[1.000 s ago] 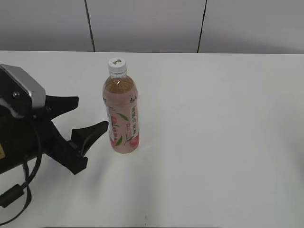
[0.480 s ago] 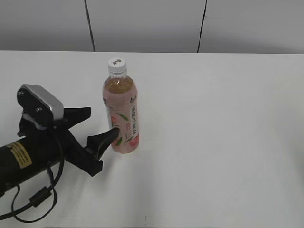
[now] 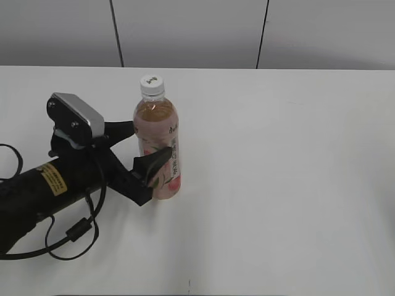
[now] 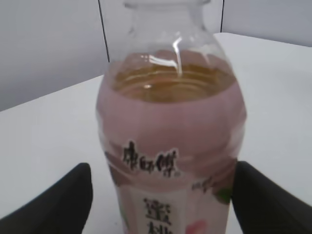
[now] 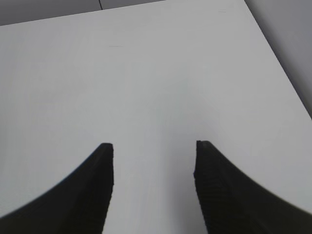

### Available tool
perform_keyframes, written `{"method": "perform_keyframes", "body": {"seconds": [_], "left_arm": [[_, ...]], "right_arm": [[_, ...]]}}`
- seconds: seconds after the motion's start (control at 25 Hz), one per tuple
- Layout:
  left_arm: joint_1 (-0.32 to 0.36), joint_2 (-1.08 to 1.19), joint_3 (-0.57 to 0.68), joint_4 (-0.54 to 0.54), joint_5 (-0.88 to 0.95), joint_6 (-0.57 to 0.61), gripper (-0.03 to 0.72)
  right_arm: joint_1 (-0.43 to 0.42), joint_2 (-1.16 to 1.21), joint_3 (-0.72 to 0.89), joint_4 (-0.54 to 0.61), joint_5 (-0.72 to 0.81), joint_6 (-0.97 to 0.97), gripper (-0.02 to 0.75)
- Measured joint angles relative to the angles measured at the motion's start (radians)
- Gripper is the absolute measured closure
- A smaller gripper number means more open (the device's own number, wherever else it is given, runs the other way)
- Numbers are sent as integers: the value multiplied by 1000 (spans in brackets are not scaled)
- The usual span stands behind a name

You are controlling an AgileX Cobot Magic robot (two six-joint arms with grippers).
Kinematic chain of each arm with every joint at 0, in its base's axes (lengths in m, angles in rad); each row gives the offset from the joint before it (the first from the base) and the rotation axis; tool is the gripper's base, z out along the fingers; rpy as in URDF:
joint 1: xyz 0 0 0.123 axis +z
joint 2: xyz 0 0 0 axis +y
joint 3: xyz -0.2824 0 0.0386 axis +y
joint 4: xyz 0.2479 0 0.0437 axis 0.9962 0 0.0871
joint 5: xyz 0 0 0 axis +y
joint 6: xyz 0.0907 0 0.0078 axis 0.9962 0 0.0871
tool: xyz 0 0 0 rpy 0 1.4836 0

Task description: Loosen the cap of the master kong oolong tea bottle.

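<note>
The master kong oolong tea bottle (image 3: 159, 145) stands upright on the white table, amber tea above its pink label. Its white cap (image 3: 152, 84) is screwed on top. My left gripper (image 3: 147, 143) is open, with one black finger on each side of the bottle's label. In the left wrist view the bottle (image 4: 170, 146) fills the frame between the open fingers of the left gripper (image 4: 161, 195); a gap shows at the left finger, and the right finger is at the label's edge. The cap is cut off at the top there. My right gripper (image 5: 153, 146) is open and empty over bare table; it is out of the exterior view.
The white table (image 3: 278, 172) ends at a grey panelled wall (image 3: 191, 31) behind. In the right wrist view the table's right edge (image 5: 278, 63) runs across the top right corner. The left arm's cable (image 3: 74, 237) hangs over the front left of the table.
My left gripper has moved right and forward from the table's left side until its open fingers straddle the bottle. The bottle has not moved.
</note>
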State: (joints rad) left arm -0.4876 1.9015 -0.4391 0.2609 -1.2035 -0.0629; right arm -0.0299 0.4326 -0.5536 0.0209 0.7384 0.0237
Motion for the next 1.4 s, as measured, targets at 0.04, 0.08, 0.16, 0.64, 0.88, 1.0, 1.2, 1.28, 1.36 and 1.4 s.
{"method": "perform_keyframes", "body": {"seconds": [0.04, 0.08, 0.16, 0.64, 0.88, 1.0, 1.2, 1.28, 1.36, 1.4], "left_arm": [[0, 7, -11, 7, 1, 0, 159], [0, 15, -22, 13, 4, -2, 159], [0, 28, -43, 26, 15, -13, 159], [-1, 55, -111, 40, 39, -41, 253], [-1, 56, -111, 61, 33, -45, 284], [-1, 56, -111, 90, 30, -45, 284], [-1, 56, -111, 116, 30, -45, 284], [-1, 56, -111, 119, 28, -45, 284], [-1, 56, -111, 120, 28, -45, 284], [-1, 56, -111, 120, 29, -45, 284]], "right_arm": [[0, 0, 0, 0, 0, 0, 330], [0, 0, 0, 0, 0, 0, 330], [0, 0, 0, 0, 0, 0, 330], [0, 91, 0, 24, -4, -5, 330], [0, 135, -37, 164, 8, -170, 330], [0, 204, -122, 309, 81, -304, 330], [0, 454, -333, 503, 278, -405, 330], [0, 550, -433, 555, 357, -413, 330], [9, 642, -521, 568, 411, -416, 330], [16, 681, -563, 563, 427, -417, 330]]}}
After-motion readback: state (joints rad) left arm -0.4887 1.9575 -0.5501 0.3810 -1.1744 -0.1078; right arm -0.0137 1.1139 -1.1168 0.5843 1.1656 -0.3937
